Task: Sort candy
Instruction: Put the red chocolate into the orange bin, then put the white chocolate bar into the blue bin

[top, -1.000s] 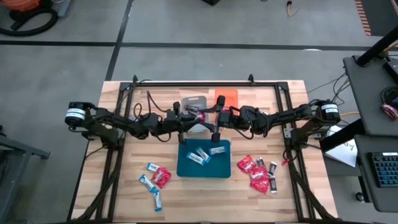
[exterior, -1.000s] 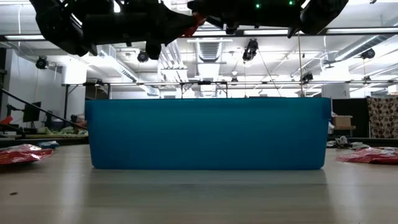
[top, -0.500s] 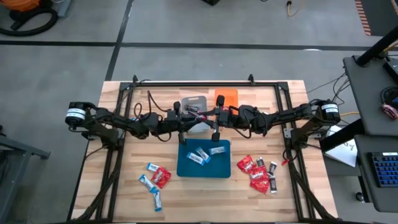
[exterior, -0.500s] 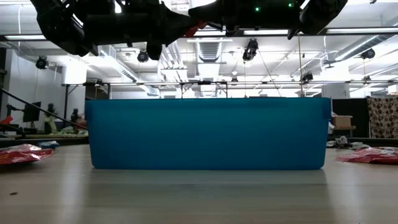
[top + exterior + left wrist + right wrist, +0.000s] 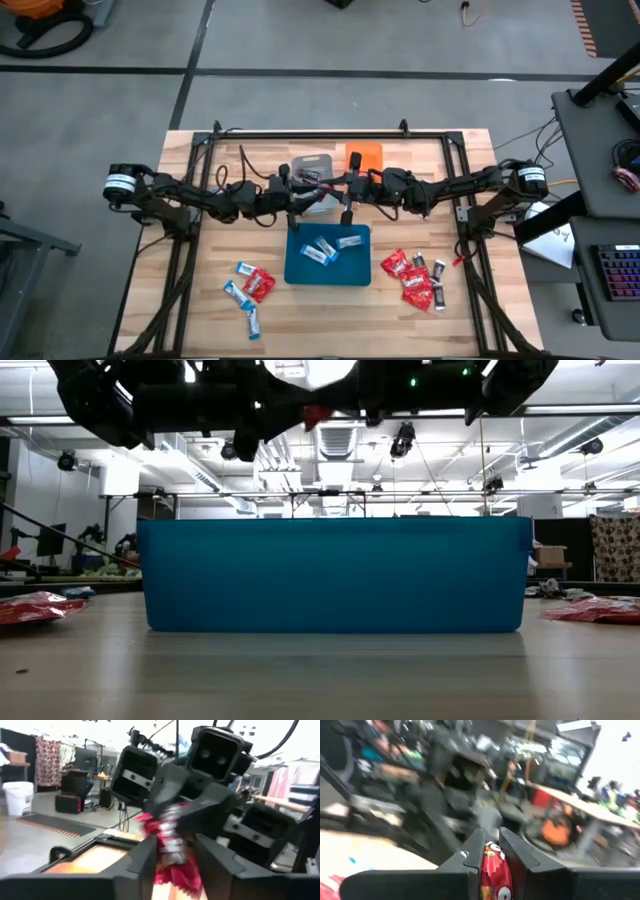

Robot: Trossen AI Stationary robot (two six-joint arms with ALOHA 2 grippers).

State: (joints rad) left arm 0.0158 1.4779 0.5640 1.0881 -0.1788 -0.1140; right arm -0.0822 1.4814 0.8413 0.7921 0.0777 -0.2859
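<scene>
A: What lies nearest, on the table's front edge?

B: Loose candy: a pile (image 5: 249, 289) front-left, another (image 5: 415, 278) front-right. Three blue-and-white bars sit in the blue tray (image 5: 300, 268).

A: And mid-table?

B: One red packet (image 5: 492, 869) hangs between both arms. The right gripper (image 5: 491, 851) pinches it lengthwise; the left gripper (image 5: 170, 854) stands parted around it. Grey tray (image 5: 312, 161) and orange tray (image 5: 365, 157) lie beyond.
</scene>
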